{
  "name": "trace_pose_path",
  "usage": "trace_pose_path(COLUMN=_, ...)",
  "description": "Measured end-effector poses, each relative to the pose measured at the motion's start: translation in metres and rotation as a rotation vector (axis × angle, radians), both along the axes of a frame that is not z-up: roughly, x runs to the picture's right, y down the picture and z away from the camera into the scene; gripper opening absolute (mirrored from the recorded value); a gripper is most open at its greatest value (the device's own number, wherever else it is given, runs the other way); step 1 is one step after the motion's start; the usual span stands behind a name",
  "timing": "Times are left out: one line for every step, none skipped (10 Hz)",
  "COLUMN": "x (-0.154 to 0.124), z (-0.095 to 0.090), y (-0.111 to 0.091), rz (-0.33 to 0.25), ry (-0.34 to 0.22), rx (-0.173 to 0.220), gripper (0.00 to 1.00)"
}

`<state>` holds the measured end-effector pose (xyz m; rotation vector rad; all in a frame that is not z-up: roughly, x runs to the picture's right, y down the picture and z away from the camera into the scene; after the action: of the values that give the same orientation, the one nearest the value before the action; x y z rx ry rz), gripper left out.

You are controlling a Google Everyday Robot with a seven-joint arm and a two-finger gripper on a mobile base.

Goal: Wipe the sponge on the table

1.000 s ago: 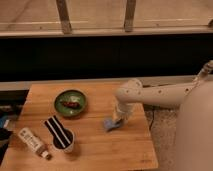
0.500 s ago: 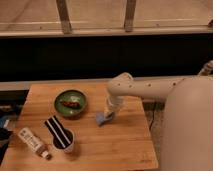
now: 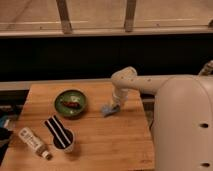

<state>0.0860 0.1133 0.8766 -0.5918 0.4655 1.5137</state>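
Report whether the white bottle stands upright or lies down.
Lying down: the bottle rests lengthwise on the table. The gripper is at the sponge.

An off-white, smooth-shelled arm (image 3: pixel 150 84) is seen centre-right, w/ a rounded elbow joint (image 3: pixel 124 78) and small dark dots along its upper link. The lower right is filled by a big rounded casing (image 3: pixel 180 125), same colour, w/ two dark dots near its right edge. The gripper (image 3: pixel 112 106), also pale, is found at frame centre, below the joint.

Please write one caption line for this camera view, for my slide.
The gripper meets the light-blue sponge on the wooden table, beside a green bowl.
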Motion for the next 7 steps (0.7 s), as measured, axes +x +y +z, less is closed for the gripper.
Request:
trace_pose_path(x=0.019, z=-0.002, y=0.004, rz=0.036, ry=0.023, rx=-0.006, gripper=0.80)
trace_pose_path(x=0.032, z=-0.003, y=0.007, rz=0.065, ry=0.036, rx=-0.012, gripper=0.80)
trace_pose_path(x=0.040, z=-0.005, y=0.011, rz=0.079, ry=0.042, rx=-0.015, gripper=0.80)
trace_pose_path(x=0.039, z=-0.007, y=0.012, rz=0.081, ry=0.036, rx=-0.013, gripper=0.80)
trace_pose_path(x=0.033, z=-0.011, y=0.013, rz=0.078, ry=0.019, rx=-0.010, gripper=0.80)
trace_pose_path(x=0.027, z=-0.015, y=0.012, rz=0.074, ry=0.003, rx=-0.006, gripper=0.80)
trace_pose_path(x=0.024, z=-0.019, y=0.012, rz=0.071, ry=-0.006, rx=0.001, gripper=0.80)
